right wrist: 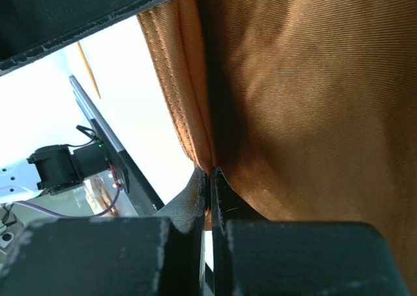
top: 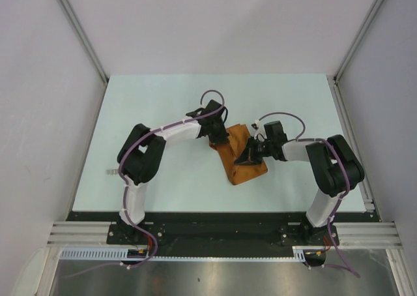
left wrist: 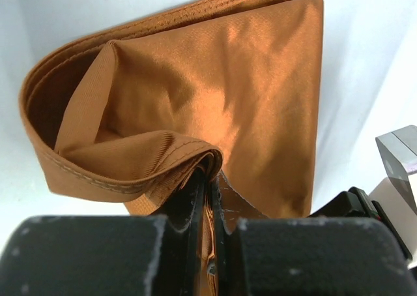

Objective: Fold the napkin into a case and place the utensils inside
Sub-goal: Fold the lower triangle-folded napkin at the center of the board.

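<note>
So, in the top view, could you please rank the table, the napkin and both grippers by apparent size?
1. table
2. napkin
3. left gripper and right gripper: they look about alike, so I won't rank them.

The napkin [right wrist: 306, 100] runs past the right wrist view's top edge.

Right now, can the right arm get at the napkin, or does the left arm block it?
Probably yes: the right arm has its jaws shut on an edge of the napkin. The left arm pinches another fold, apart.
</note>
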### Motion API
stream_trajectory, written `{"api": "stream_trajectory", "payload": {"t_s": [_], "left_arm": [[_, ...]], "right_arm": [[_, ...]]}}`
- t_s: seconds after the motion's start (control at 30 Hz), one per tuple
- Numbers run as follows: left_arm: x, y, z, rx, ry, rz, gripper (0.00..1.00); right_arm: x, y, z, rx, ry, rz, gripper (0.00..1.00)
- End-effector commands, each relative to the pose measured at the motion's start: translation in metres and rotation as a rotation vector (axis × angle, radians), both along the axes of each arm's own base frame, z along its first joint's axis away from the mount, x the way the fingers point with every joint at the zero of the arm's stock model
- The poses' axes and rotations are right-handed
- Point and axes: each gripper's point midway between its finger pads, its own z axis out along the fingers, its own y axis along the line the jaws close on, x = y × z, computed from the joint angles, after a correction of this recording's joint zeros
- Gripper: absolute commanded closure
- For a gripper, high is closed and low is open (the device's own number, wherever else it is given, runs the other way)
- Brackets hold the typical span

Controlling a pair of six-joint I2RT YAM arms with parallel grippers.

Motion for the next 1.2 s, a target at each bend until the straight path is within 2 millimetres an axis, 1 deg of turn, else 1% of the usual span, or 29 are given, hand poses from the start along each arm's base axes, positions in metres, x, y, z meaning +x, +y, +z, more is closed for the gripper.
{"api": "stream_trajectory", "payload": {"t_s": [0.0,0.03,0.1,0.13,0.17,0.27,0.3,0.33,0.37,0.4,0.43,0.47,0.5,0.53,0.57,0.63,0.7,0.77,0.8,0.87,0.9,1.0,1.1,1.13,1.17], "left_arm": [[0.022,-0.006,0.015,-0.003,-0.072,0.035,0.91],[0.023,-0.006,0.012,-0.002,-0.071,0.037,0.91],[0.024,-0.007,0.010,-0.001,-0.070,0.037,0.91],[0.024,-0.009,0.008,0.000,-0.068,0.037,0.91],[0.025,-0.010,0.008,-0.002,-0.069,0.038,0.91],[0.027,-0.012,0.005,-0.003,-0.072,0.036,0.91],[0.028,-0.013,0.004,-0.003,-0.072,0.034,0.92],[0.030,-0.014,0.006,-0.006,-0.079,0.036,0.92],[0.031,-0.014,0.004,-0.001,-0.079,0.039,0.91],[0.031,-0.016,0.003,-0.002,-0.079,0.035,0.91],[0.032,-0.017,0.004,-0.005,-0.082,0.031,0.92],[0.032,-0.018,0.002,-0.003,-0.080,0.031,0.92],[0.032,-0.019,0.001,-0.006,-0.082,0.027,0.92],[0.031,-0.021,0.002,-0.009,-0.079,0.025,0.92],[0.030,-0.021,0.000,-0.010,-0.077,0.023,0.92],[0.030,-0.022,0.001,-0.007,-0.079,0.019,0.92],[0.029,-0.021,0.001,0.001,-0.082,0.018,0.92],[0.029,-0.021,0.001,0.005,-0.089,0.015,0.92],[0.029,-0.021,0.002,0.010,-0.095,0.005,0.92],[0.027,-0.021,0.003,0.017,-0.096,-0.007,0.92],[0.026,-0.022,0.006,0.020,-0.104,-0.020,0.92],[0.023,-0.025,0.009,0.028,-0.126,-0.057,0.93],[0.019,-0.029,0.008,0.047,-0.145,-0.106,0.96],[0.017,-0.030,0.009,0.052,-0.152,-0.121,0.96],[0.015,-0.030,0.009,0.061,-0.150,-0.132,0.96]], "right_arm": [[-0.003,-0.002,-0.005,-0.030,0.015,0.043,0.98],[-0.004,-0.004,-0.008,-0.041,0.021,0.043,0.98],[0.003,-0.006,-0.007,-0.059,-0.003,0.033,0.96],[0.001,-0.010,-0.009,-0.082,0.014,0.034,0.95],[0.003,-0.012,-0.009,-0.099,0.005,0.028,0.94],[0.009,-0.017,-0.006,-0.148,-0.019,0.033,0.84],[0.011,-0.019,-0.001,-0.164,-0.038,0.031,0.77],[0.013,-0.023,0.003,-0.190,-0.037,0.029,0.74],[0.018,-0.030,0.002,-0.248,-0.063,0.019,0.71],[0.021,-0.034,0.013,-0.273,-0.097,0.009,0.63],[0.016,-0.041,0.016,-0.318,-0.088,0.006,0.60],[0.021,-0.044,0.023,-0.393,-0.150,0.002,0.56],[0.021,-0.047,0.030,-0.427,-0.177,-0.003,0.49],[0.018,-0.047,0.045,-0.442,-0.215,-0.004,0.46],[0.017,-0.042,0.052,-0.444,-0.244,0.009,0.45],[0.011,-0.034,0.057,-0.424,-0.244,0.030,0.44],[0.007,-0.024,0.054,-0.405,-0.237,0.053,0.44],[0.002,-0.023,0.040,-0.404,-0.192,0.069,0.44],[0.002,-0.023,0.038,-0.398,-0.187,0.064,0.44],[0.004,-0.028,0.036,-0.407,-0.193,0.051,0.45],[0.004,-0.034,0.033,-0.418,-0.189,0.041,0.45],[0.005,-0.043,0.028,-0.431,-0.183,0.027,0.43],[0.006,-0.046,0.022,-0.436,-0.182,0.030,0.42],[0.005,-0.048,0.019,-0.443,-0.180,0.032,0.40],[0.007,-0.047,0.018,-0.440,-0.188,0.031,0.36]]}}
